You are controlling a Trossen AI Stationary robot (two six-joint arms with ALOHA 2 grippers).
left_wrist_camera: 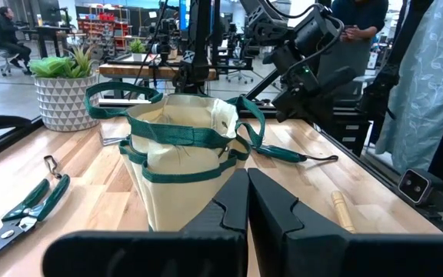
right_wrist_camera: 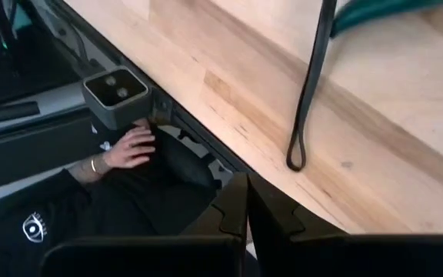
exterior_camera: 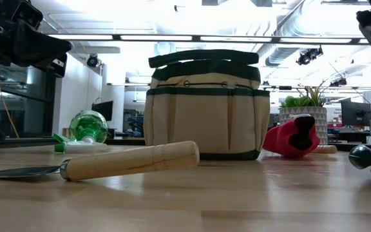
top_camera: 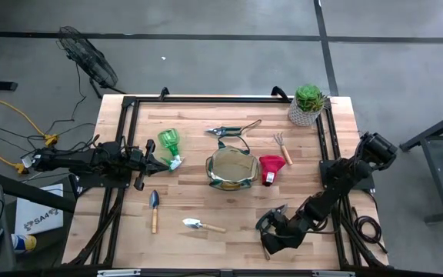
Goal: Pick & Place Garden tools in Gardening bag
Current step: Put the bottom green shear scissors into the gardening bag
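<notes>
**Status: No Tools Bagged Yet**

We find the round tan fabric gardening bag with dark green trim (top_camera: 231, 169) standing upright at the middle of the pale wooden counter (top_camera: 206, 204). No tool shows inside it from above.

All the tools we can find lie on the counter around the bag:
- green plastic spray bottle (top_camera: 169, 145), left of the bag
- green-handled pruners (top_camera: 233, 129), behind the bag
- small wooden-handled hand rake (top_camera: 282, 146), right rear
- red item (top_camera: 271, 168), just beside the bag's right side
- dark-bladed wooden-handled trowel (top_camera: 154, 209), front left
- silver-bladed wooden-handled trowel (top_camera: 201, 225), front centre

The left gripper (top_camera: 154, 160) hovers near the spray bottle; its fingers (left_wrist_camera: 271, 208) are clenched together and hold nothing. The right gripper (top_camera: 269, 231) sits at the front right edge; its fingers (right_wrist_camera: 229, 211) are likewise pressed together and empty.

We judge the task at its start: every visible tool remains to be placed.
</notes>
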